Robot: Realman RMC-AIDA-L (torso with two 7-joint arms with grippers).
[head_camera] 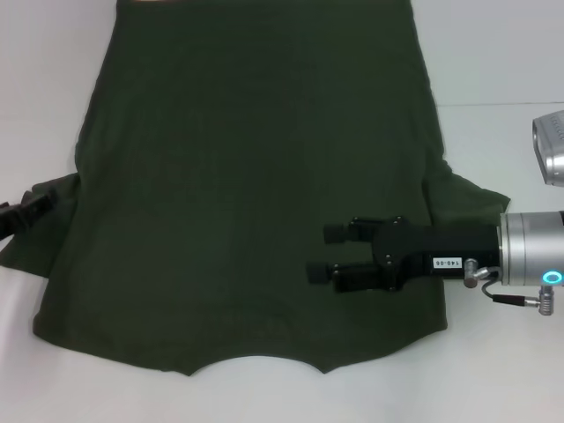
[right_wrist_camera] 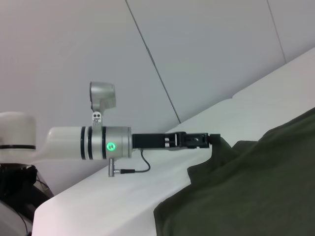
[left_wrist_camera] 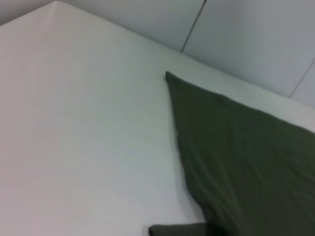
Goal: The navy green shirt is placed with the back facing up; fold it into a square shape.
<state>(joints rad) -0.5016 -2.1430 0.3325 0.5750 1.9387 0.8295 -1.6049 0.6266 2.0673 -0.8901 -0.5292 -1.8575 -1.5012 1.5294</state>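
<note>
Hovering open and empty over the navy green shirt [head_camera: 256, 176] on the worktop [head_camera: 493, 70], the right end effector [head_camera: 322, 253] likely prepares a sleeve fold — left end effector [head_camera: 22, 211] at the left sleeve, grip unclear.

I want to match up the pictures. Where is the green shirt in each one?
Head view: the navy green shirt fills the middle.
Left wrist view: its edge covers the lower right.
Right wrist view: bunched in the lower right.
Shared landmark: the white table beneath it.
</note>
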